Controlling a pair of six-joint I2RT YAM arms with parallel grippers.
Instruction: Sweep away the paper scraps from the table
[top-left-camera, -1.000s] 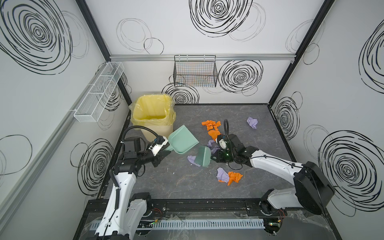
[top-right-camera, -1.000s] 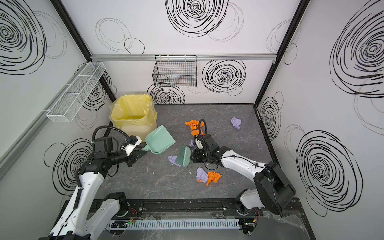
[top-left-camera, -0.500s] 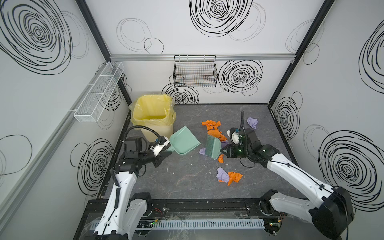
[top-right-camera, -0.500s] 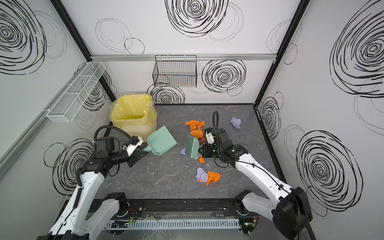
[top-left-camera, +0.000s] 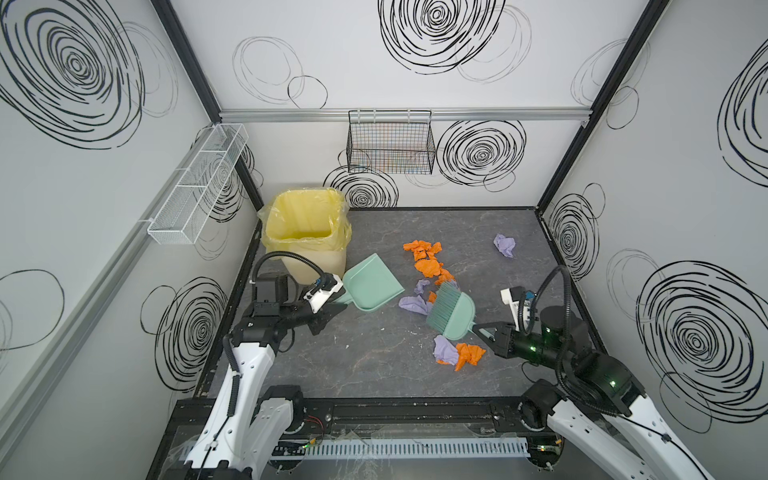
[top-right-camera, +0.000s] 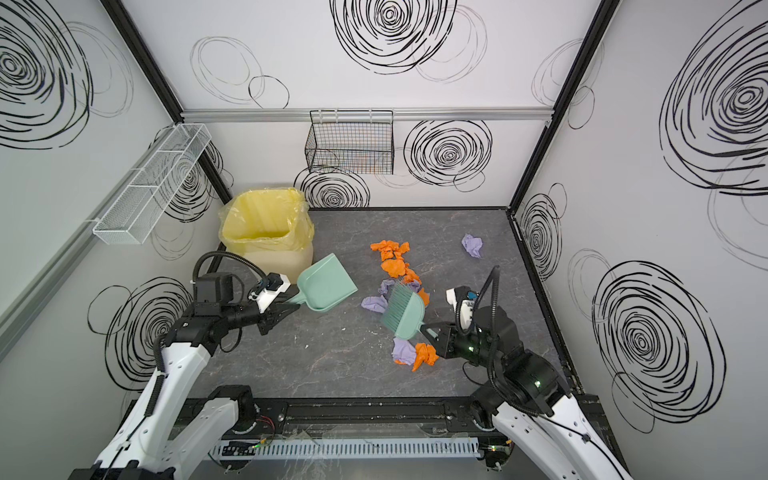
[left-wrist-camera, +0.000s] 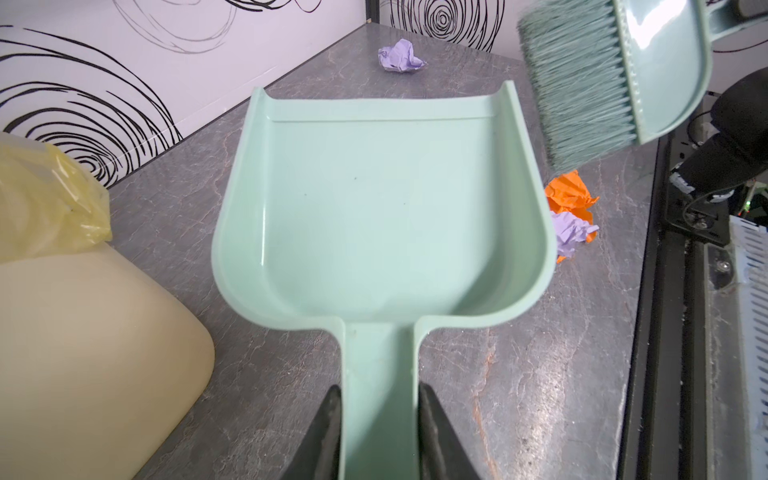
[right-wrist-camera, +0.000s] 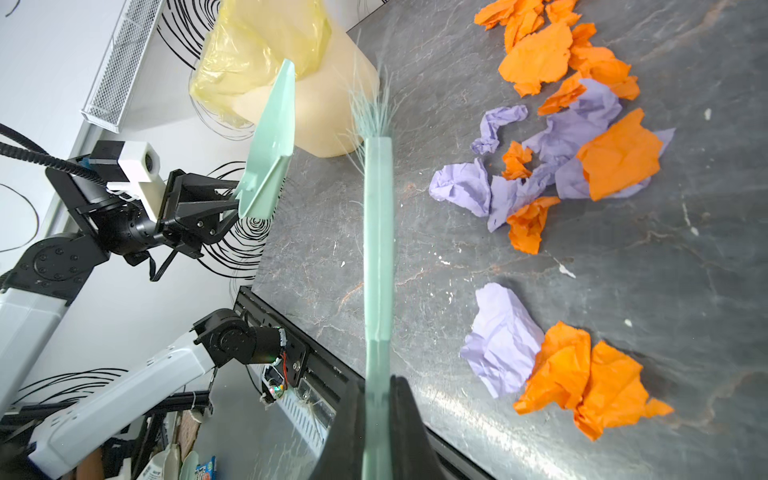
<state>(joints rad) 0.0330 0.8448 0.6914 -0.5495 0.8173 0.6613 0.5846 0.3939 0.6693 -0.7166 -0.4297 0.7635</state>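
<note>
Presently the nearest paper scraps (top-left-camera: 413, 304) lie between the brush (top-left-camera: 455, 313), clamped in the right end effector (top-left-camera: 480, 329), and the dustpan (top-left-camera: 374, 282), clamped in the left end effector (top-left-camera: 337, 302).

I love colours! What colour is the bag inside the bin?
The bag is pale, see-through yellow, seen best in a top view.

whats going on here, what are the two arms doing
A two-armed robot is sweeping up paper scraps. Its left hand grips the handle of a mint-green dustpan, which is empty and held beside the yellow-lined bin. Its right hand grips a matching brush, lifted well above the middle cluster of orange and lilac scraps. No scrap is in the pan yet: all lie on the table, including a small pile near the front and a lone lilac wad toward the far right.
</note>
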